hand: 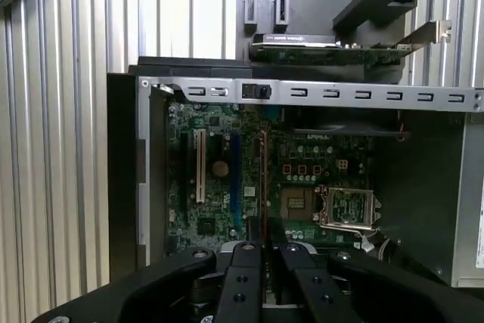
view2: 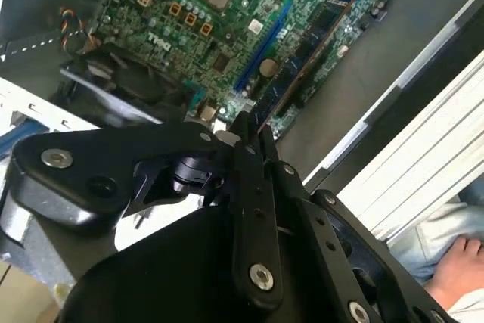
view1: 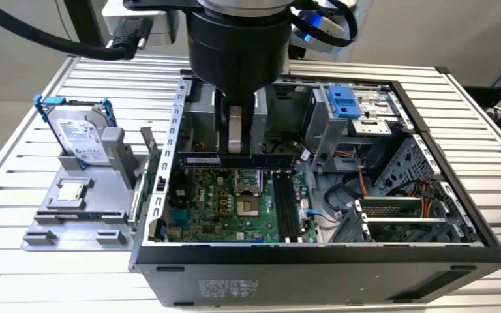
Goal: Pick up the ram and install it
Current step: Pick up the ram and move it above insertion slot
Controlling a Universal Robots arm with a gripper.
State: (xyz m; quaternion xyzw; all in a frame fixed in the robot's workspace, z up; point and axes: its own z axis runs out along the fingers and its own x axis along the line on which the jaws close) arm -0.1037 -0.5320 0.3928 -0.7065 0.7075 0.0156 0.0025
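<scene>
Slatted metal table (view1: 485, 130) carries an open computer case (view1: 320, 267) lying on its side, with the green motherboard (view1: 207, 208) facing up. On the exterior view's left of the case stands a grey holder (view1: 68, 218). It bears a silver hard drive (view1: 81, 134) with blue rails, set on edge, and a small square processor chip (view1: 71, 190) lying flat in front of the drive.

The arm reaches down into the case from above. The gripper (view1: 237, 155) is closed on the ram (view1: 200, 160), clamping the stick near its middle between the fingers (view1: 235, 134). In the exterior view the ram lies level, long side across the case, over the far part of the motherboard and beyond the processor socket (view1: 246, 207). Its lower edge hangs well above the board.

In the first wrist view the gripper (hand: 265, 243) holds the ram (hand: 263, 179) edge-on, so it appears as a thin line. That line runs parallel to the blue slot (hand: 234, 172) and the white slot (hand: 200, 164), between the blue slot and the socket (hand: 299, 203).

In the second wrist view the gripper (view2: 253, 130) holds the ram (view2: 306, 54) beside the blue slot (view2: 265, 39). A person's hand (view2: 454, 266) rests outside the case.
</scene>
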